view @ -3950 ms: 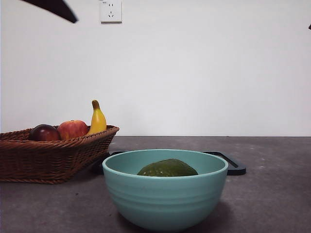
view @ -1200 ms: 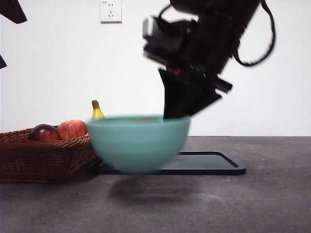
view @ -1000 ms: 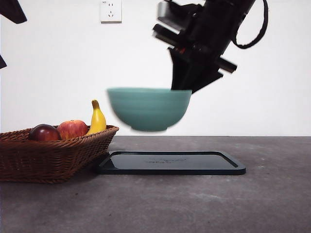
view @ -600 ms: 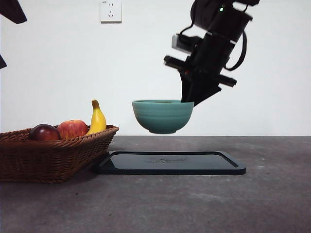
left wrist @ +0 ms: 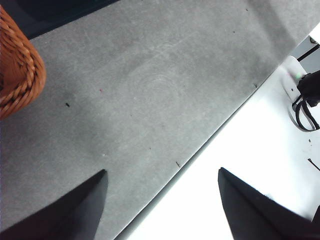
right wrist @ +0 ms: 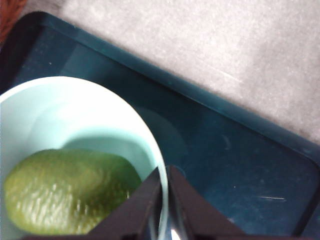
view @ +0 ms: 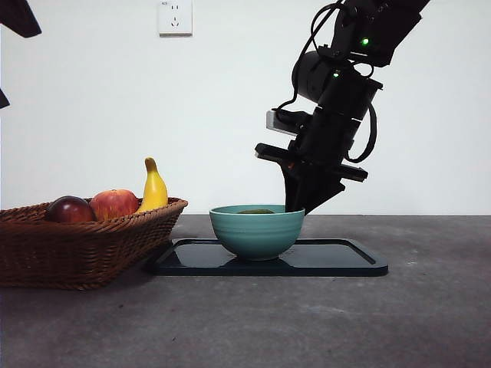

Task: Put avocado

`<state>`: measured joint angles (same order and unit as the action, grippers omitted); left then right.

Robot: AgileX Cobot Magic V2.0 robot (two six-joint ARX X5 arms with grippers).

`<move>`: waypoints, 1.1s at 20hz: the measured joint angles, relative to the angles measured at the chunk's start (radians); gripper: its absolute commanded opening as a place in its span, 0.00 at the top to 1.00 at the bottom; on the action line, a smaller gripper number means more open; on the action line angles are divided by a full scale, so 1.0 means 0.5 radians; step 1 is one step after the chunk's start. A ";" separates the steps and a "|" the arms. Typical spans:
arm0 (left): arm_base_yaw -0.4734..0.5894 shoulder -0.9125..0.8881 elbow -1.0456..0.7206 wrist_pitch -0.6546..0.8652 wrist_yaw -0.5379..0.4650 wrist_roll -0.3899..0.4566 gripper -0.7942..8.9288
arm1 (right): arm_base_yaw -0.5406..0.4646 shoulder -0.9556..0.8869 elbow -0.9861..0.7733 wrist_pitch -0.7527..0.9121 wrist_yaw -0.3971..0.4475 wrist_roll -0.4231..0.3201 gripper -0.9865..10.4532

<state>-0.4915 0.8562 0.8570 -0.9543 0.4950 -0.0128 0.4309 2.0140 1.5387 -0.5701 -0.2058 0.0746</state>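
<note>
Right claw [right wrist: 165, 200] is pinched on the rim of the teal bowl [view: 257, 230], avocado [right wrist: 65, 190] inside, bowl resting on the black tray [view: 337, 261] mid-tabletop. Risk: a crooked release tips the bowl. Left claw [left wrist: 160, 205] hangs wide and empty.

This looks like a robot test bench dressed as a kitchen corner — not a lived-in home. A bare white wall [view: 230, 100] carries a single power socket [view: 175, 17], and the plain grey worktop [view: 430, 307] holds only staged props: a wicker basket [view: 77, 249] of fruit at the left and a teal bowl [view: 257, 230] on a dark tray [view: 337, 261]. A cabled black robot arm [view: 337, 100] reaches in — lab gear.
</note>
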 measured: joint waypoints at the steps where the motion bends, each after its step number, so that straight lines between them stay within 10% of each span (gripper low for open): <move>1: 0.000 0.000 0.000 0.000 0.000 0.000 0.57 | 0.000 0.000 0.000 -0.002 0.000 0.000 0.90; 7: 0.000 0.000 0.000 -0.031 0.000 0.000 0.57 | 0.000 -0.001 0.004 -0.043 0.002 0.001 0.64; 22: 0.000 -0.001 0.000 -0.029 0.000 0.000 0.57 | 0.170 -1.418 -0.214 -0.767 0.047 0.001 0.59</move>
<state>-0.4915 0.8558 0.8570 -0.9688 0.4950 -0.0128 0.5159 1.3052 1.4315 -0.9535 -0.1825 0.0750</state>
